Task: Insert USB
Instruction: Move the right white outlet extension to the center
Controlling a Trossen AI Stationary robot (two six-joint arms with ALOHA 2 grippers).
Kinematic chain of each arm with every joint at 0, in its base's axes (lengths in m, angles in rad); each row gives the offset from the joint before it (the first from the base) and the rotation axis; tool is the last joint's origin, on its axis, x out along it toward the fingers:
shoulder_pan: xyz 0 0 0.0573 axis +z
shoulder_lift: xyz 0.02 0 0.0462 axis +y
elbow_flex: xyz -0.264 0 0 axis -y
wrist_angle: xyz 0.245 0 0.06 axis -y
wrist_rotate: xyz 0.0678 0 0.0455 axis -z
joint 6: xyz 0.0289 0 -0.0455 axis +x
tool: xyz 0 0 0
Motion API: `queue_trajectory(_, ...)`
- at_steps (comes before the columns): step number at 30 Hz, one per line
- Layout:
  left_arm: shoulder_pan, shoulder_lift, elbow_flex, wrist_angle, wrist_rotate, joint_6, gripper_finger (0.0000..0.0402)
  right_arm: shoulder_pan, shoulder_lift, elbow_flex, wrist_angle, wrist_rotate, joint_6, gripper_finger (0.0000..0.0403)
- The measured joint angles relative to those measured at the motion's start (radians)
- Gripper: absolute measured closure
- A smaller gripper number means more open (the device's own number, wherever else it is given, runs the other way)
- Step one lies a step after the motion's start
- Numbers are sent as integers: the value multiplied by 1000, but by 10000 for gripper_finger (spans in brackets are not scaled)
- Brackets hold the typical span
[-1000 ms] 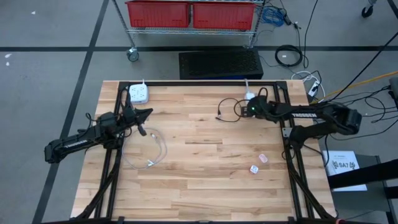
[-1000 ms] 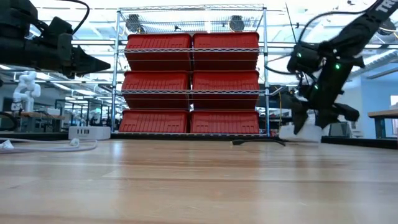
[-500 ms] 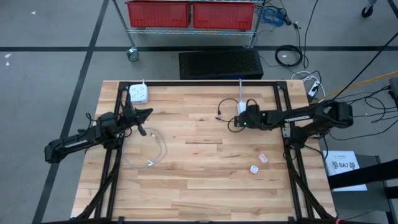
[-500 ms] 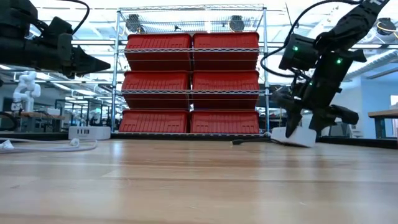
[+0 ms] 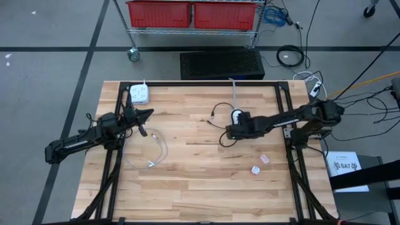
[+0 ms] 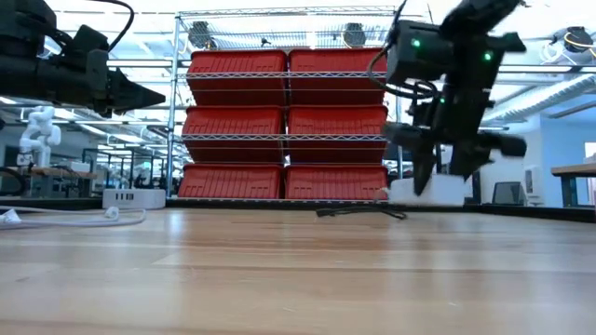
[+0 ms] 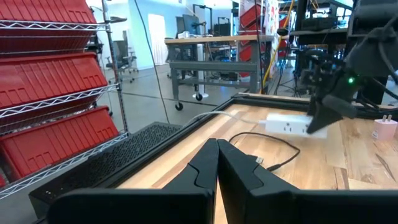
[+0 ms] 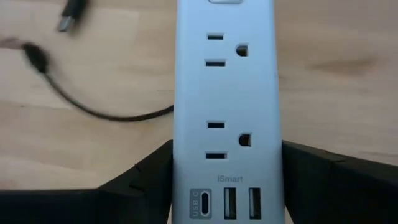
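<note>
From above, a wooden desk (image 5: 200,156) carries two dark arms. The right claw (image 5: 236,127) grips a white power strip (image 5: 237,116) near the desk's middle. Most of the strip is hidden under the claw, so only its far end shows, with a white cord running on toward the desk's back edge. A black USB cable (image 5: 219,112) loops just left of the strip, its plug end too small to read. Well to the left of the strip, the left claw (image 5: 149,113) hangs over the desk with its fingers pressed together, holding nothing. A second white strip (image 5: 139,94) lies beyond it at the back left corner, and a white cable (image 5: 153,150) curls on the desk nearer the front.

At desk height, the right claw (image 6: 445,177) holds the strip (image 6: 426,191) lifted just off the desk, lying level. The black cable (image 6: 358,212) rests to the strip's left.

From the left wrist, the left claw (image 7: 217,163) shows closed and empty. Far off, the strip (image 7: 289,124) is seen side-on in the right claw.

From the right wrist, the strip (image 8: 227,106) runs lengthwise straight away from the camera, held by its long sides between two dark fingers (image 8: 146,177). Its socket face points up, with the USB ports at the near end. Its far end is cut off. The cable (image 8: 93,111) beside it is blurred.
</note>
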Motion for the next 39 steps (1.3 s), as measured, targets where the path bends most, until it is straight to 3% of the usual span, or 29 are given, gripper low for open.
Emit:
queue_trajectory(3,0,0,0,0,0,0,384,-19,5,56,-162,58,11,195)
queue_trajectory(8,0,0,0,0,0,0,384,-79,5,69,-208,73,-30,195)
queue_trajectory(23,0,0,0,0,0,0,384,-204,9,6,23,70,-308,195)
queue_trajectory(31,0,0,0,0,0,0,384,-236,15,-77,143,26,-336,195)
queue_trajectory(39,0,0,0,0,0,0,384,-236,120,-74,340,-6,-380,195)
